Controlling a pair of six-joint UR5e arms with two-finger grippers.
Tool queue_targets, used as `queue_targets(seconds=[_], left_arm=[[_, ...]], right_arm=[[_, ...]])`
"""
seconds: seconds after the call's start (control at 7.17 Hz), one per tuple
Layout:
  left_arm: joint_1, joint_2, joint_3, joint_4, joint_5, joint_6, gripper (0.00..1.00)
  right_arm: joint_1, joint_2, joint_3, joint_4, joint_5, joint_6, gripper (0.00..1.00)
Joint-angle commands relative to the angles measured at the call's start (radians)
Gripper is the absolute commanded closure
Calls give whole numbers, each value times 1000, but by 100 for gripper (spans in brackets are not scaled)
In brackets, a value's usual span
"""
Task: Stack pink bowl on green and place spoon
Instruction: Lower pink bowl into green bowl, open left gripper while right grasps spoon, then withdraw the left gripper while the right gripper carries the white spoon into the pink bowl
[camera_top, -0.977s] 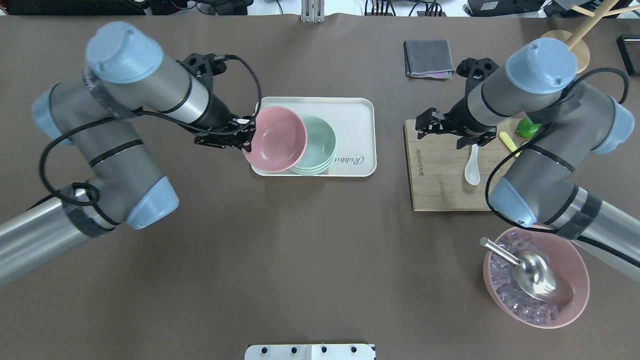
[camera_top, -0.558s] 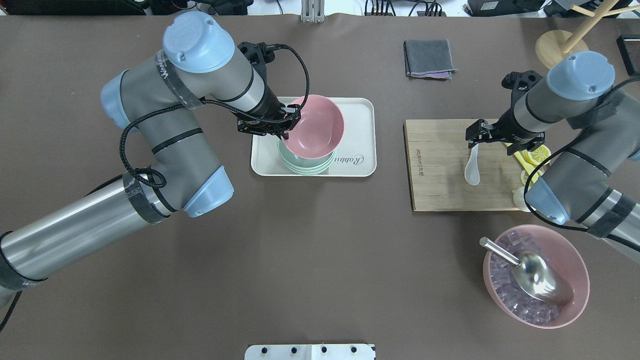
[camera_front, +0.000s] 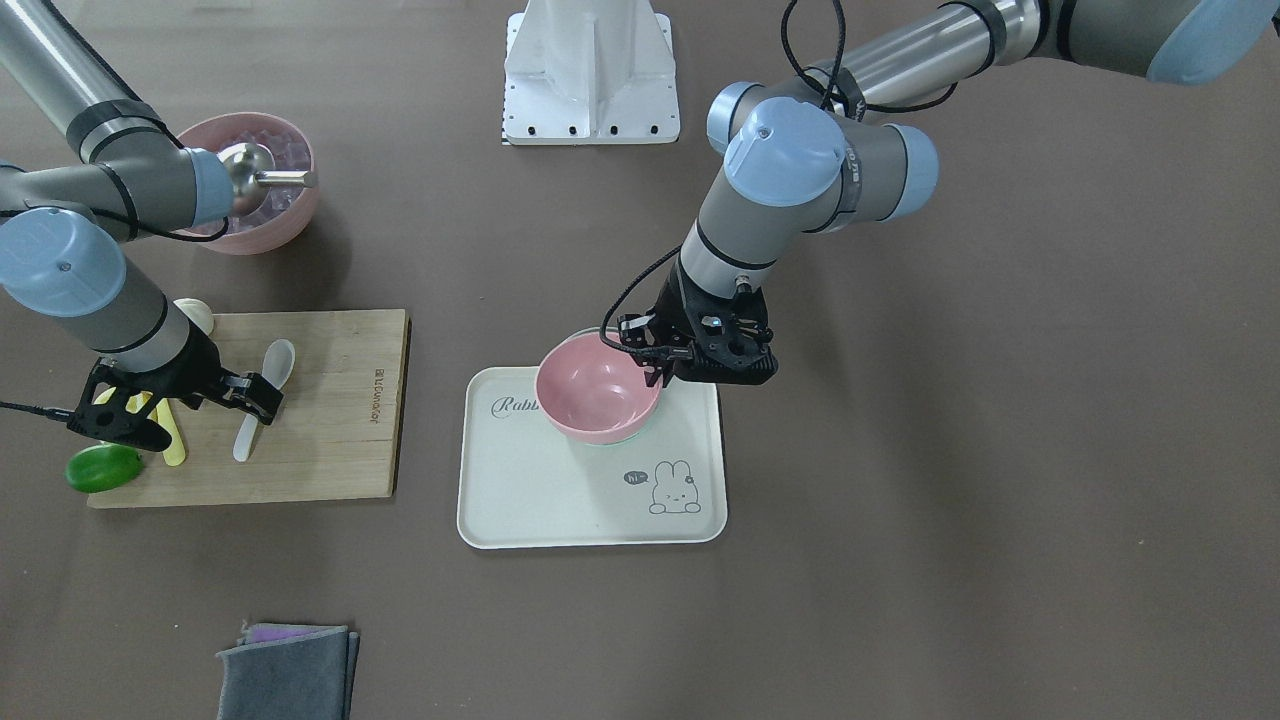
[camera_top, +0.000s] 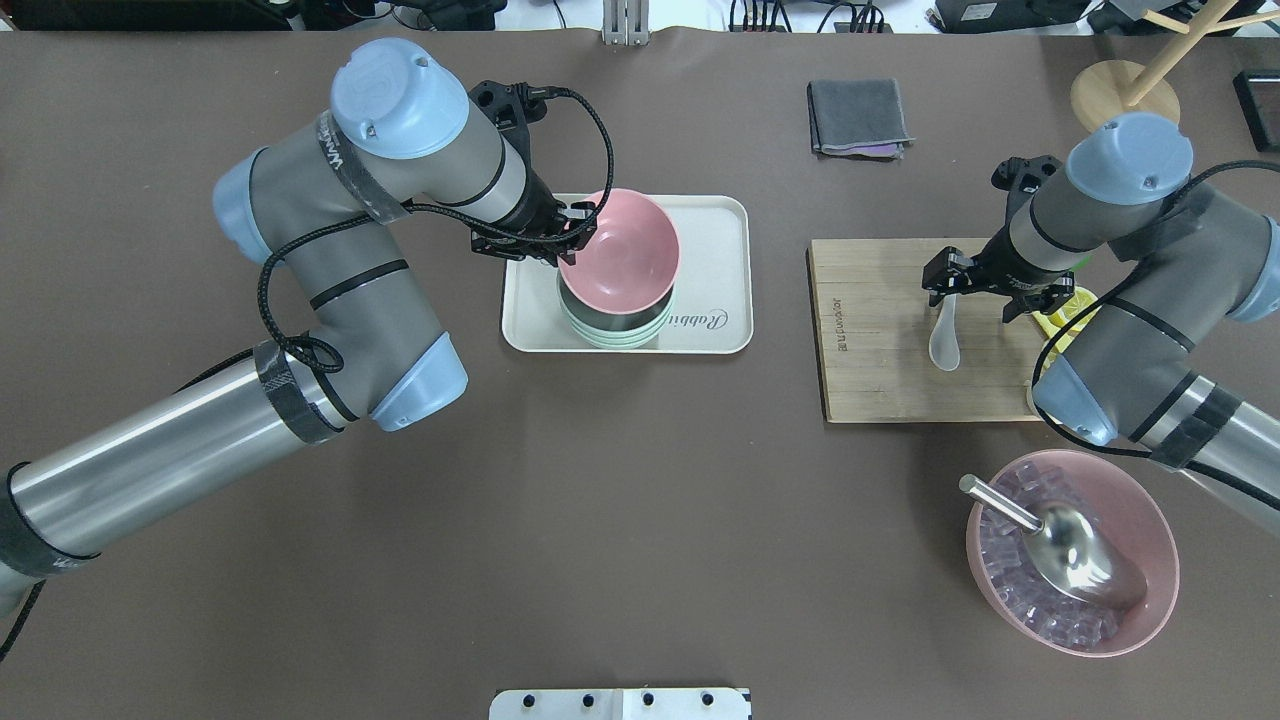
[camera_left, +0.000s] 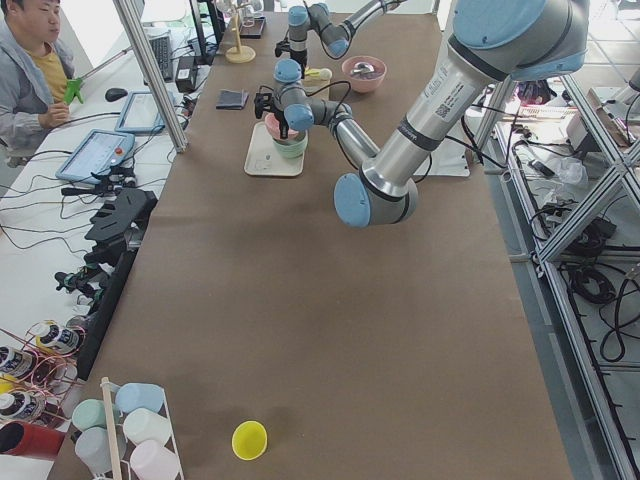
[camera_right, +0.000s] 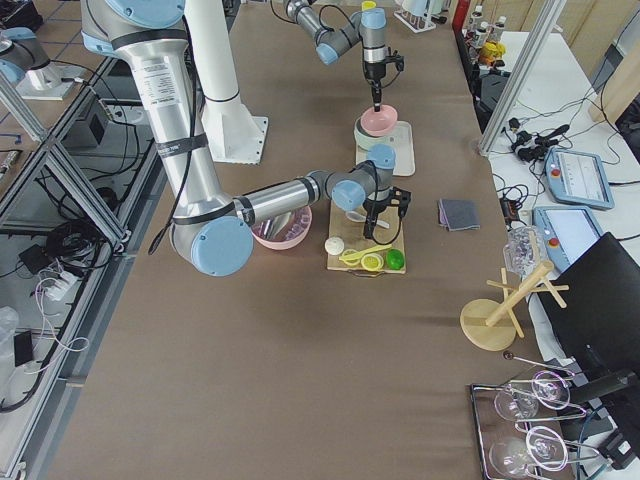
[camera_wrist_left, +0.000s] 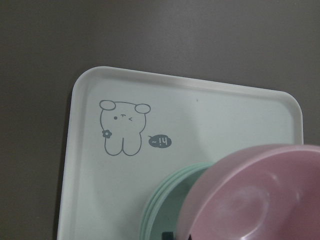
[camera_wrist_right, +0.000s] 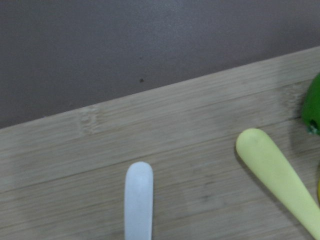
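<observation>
My left gripper (camera_top: 566, 236) is shut on the left rim of the pink bowl (camera_top: 620, 250) and holds it over the stack of green bowls (camera_top: 615, 328) on the cream tray (camera_top: 715, 300). The front view shows the pink bowl (camera_front: 597, 388) sitting low over the green stack; I cannot tell if they touch. The left wrist view shows the pink bowl (camera_wrist_left: 255, 195) covering most of the green bowls (camera_wrist_left: 167, 205). The white spoon (camera_top: 944, 338) lies on the wooden board (camera_top: 880, 350). My right gripper (camera_top: 952, 288) hovers open above the spoon's handle (camera_wrist_right: 138, 200).
A large pink bowl (camera_top: 1150, 600) of ice with a metal scoop (camera_top: 1070, 545) stands at the near right. Yellow pieces (camera_top: 1065, 310) lie at the board's right end. A grey cloth (camera_top: 858, 115) and a wooden stand (camera_top: 1115, 92) sit at the back.
My left arm carried the pink bowl from the tray's left side to over the green stack and lowered it slightly. My right gripper moved along the board to the spoon's handle.
</observation>
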Motion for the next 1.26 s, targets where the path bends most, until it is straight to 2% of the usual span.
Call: queue_targets(seconds=[0.0, 0.28, 0.56, 0.7, 0.84, 1.12], left_arm=[[-2, 3, -11, -6, 2, -2, 2], [-2, 17, -28, -6, 2, -1, 2], [-7, 28, -63, -6, -3, -1, 2], [-25, 142, -192, -5, -24, 10, 2], [-44, 280, -324, -6, -30, 23, 2], [-108, 554, -492, -11, -72, 211, 2]], right_arm=[[0, 4, 1, -3, 51, 1, 99], [16, 21, 1, -3, 106, -1, 100], [32, 41, 1, -12, 119, -1, 100], [41, 70, 5, -15, 120, 2, 100], [38, 164, 2, -36, 123, 95, 100], [8, 411, -60, -105, 117, 322, 100]])
